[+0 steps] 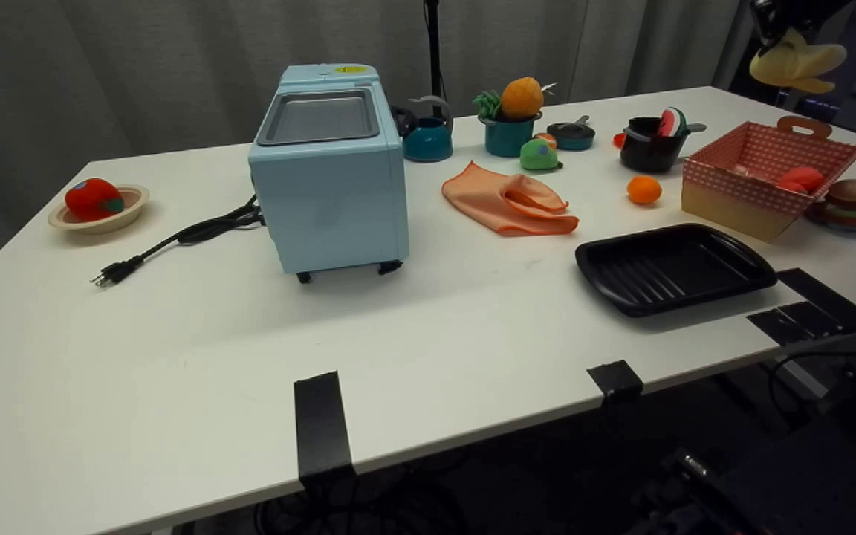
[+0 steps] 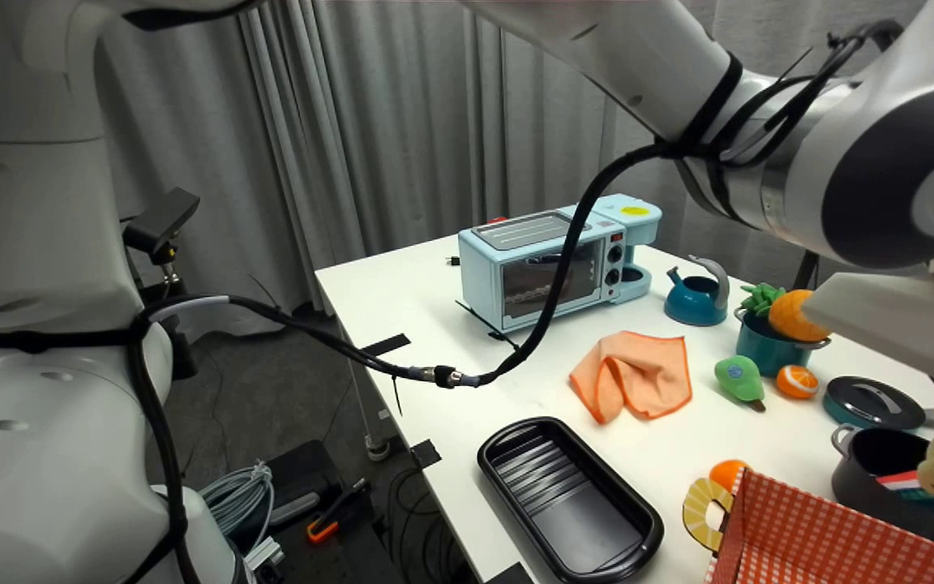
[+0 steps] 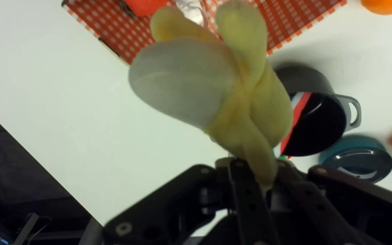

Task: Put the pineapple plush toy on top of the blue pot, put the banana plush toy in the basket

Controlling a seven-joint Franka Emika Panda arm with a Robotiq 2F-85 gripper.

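Banana plush toy [image 3: 233,95] hangs above the level of the nearby basket [image 1: 725,212], its narrow end pinched in the nearly closed gripper [image 3: 262,168]; we judge the toy soft, light and unbreakable, so that slim hold should do.

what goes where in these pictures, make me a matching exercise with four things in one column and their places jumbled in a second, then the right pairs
Things
1. banana plush toy
2. pineapple plush toy
3. watermelon toy
4. orange cloth

Places
A. partly inside the black pot
B. lying on the white table
C. held by the hand
D. on top of the blue pot

Right pairs: 1-C, 2-D, 3-A, 4-B
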